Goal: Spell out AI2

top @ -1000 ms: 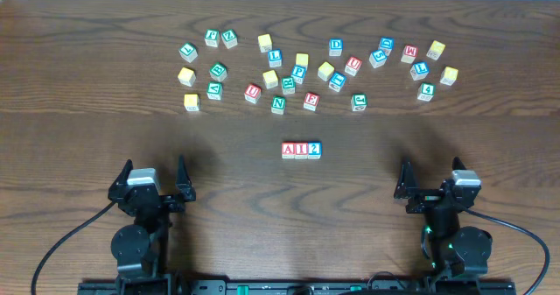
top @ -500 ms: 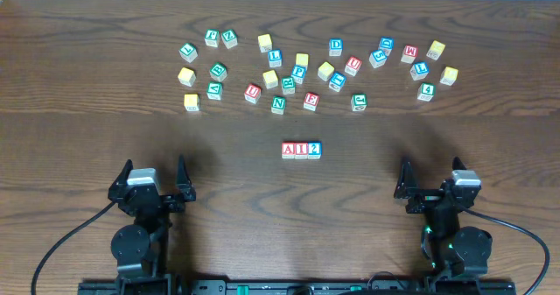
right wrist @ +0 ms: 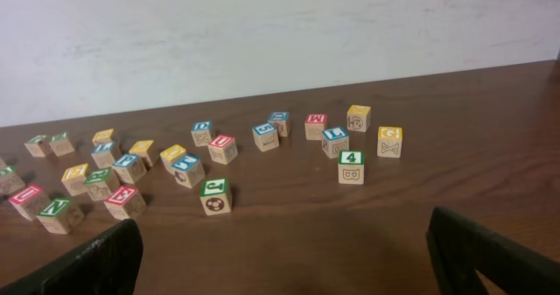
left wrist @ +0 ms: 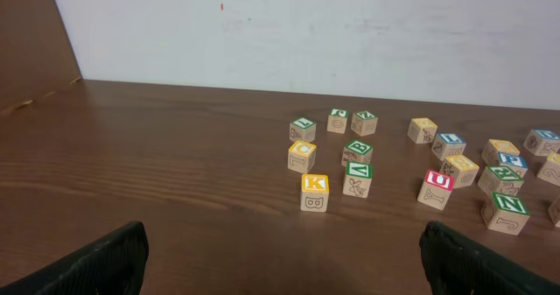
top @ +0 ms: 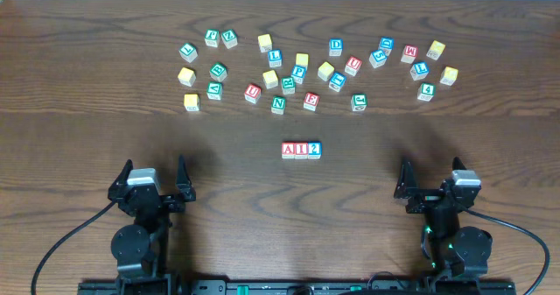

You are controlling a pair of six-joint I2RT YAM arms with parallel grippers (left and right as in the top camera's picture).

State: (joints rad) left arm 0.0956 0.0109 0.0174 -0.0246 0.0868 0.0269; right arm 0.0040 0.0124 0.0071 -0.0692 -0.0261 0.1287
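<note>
We see the A block (top: pixel 289 150), the I block (top: pixel 301 150) and the 2 block (top: pixel 314 150) touching side by side in the middle of the bench (top: pixel 87 129) — the row reads AI2 from the near edge. The loose blocks (top: pixel 298 71) lie scattered well beyond it. The left fingers (top: pixel 182 171) and right fingers (top: pixel 405 174) sit off to either side of the bench's middle — both pairs spread apart, holding nothing, well apart from the row.

Red A block (top: pixel 288 150), red I block (top: pixel 301 150), blue 2 block (top: pixel 314 150); dark brown wood-grain table (top: pixel 87 137).
</note>
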